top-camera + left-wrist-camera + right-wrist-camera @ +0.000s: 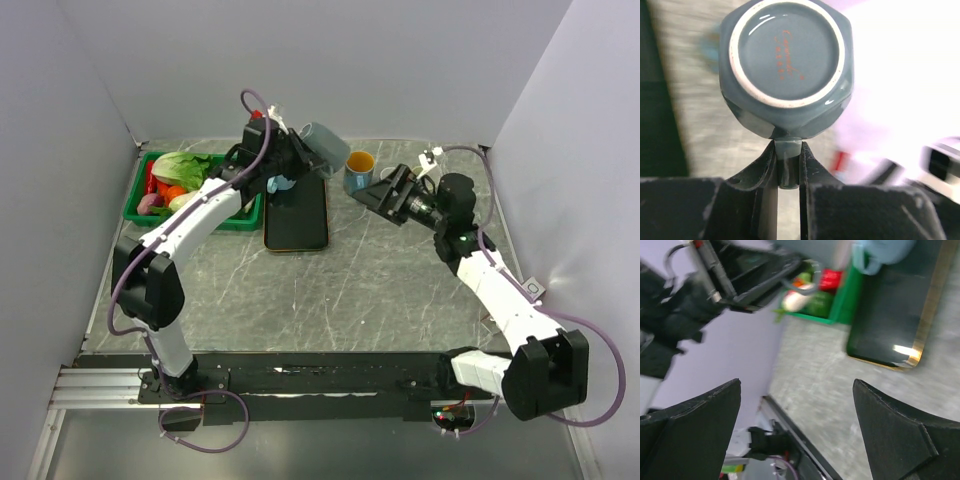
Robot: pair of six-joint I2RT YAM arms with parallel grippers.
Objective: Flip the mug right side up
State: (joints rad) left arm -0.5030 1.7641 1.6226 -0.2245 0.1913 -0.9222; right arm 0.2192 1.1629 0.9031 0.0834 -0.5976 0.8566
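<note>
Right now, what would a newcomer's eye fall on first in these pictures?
The grey-blue mug, held up at the back with the left arm's jaws shut on its handle, its base toward the wrist camera. Then the green bin of vegetables at far left, and the right arm's jaws wide open near a yellow-lined mug.

I see a grey, marbled bench from above, walled in by pale panels. A black tray with a gold rim lies flat on it, toward the far side and a little left of centre. Just left of the tray, close against its long edge, a green basket of vegetables sits on the bench. To the right of the tray's far end, a small cup with a yellow inside stands upright. Well nearer than the tray, a long black base plate runs along the bench's near edge.
</note>
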